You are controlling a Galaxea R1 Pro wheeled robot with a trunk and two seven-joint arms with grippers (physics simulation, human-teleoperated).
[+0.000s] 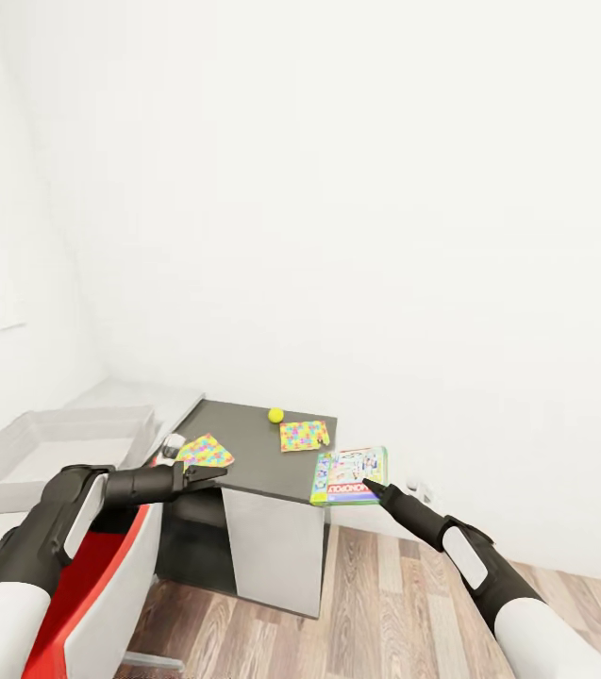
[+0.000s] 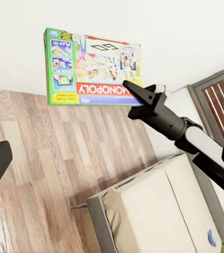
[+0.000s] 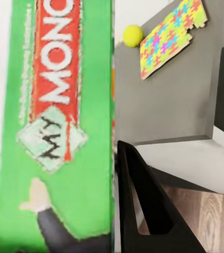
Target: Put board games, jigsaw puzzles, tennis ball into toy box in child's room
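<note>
My right gripper (image 1: pixel 373 488) is clenched on the board game (image 1: pixel 350 475), holding it in the air off the right corner of the dark table (image 1: pixel 253 462), above wood-plank floor (image 1: pixel 375 594). On the table: tennis ball (image 1: pixel 275 415), one jigsaw puzzle (image 1: pixel 303 435) just beside it, a second jigsaw puzzle (image 1: pixel 205 452) at the left edge. My left gripper (image 1: pixel 208 472) hovers by that second sheet; I cannot tell its state. Toy box (image 1: pixel 55 453) sits left of the table, behind my left arm. A red-and-white chair (image 1: pixel 102 585) stands below it.
</note>
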